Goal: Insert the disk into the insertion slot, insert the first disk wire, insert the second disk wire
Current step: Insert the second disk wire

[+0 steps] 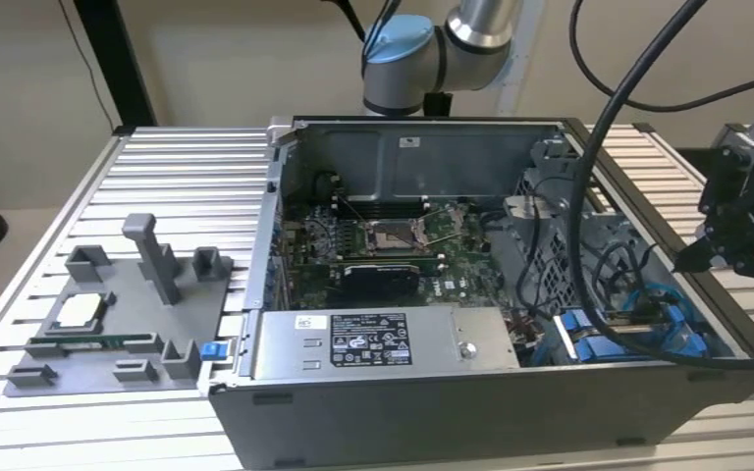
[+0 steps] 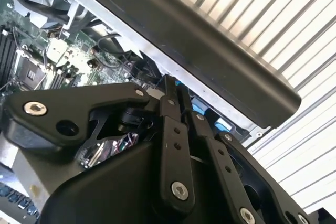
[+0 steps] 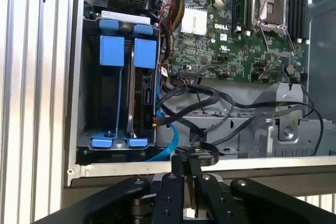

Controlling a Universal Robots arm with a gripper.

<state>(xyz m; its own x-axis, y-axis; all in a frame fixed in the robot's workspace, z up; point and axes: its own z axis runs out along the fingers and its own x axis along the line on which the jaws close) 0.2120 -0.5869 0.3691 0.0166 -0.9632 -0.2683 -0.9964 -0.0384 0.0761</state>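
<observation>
Claw (image 1: 689, 260) hangs at the exterior view's right, outside the open computer case (image 1: 391, 417), its tips angled toward the insertion slot (image 1: 597, 345) in the case's corner at the lower right of the frame. In the second wrist view its fingers (image 2: 169, 108) lie pressed together, with nothing clearly pinched between them. In the first wrist view the disk (image 3: 140, 95) stands on edge inside the slot, beyond the case wall and off to one side of the tips. Its long axis runs away from them, with black wires (image 3: 210, 98) just beside it.
</observation>
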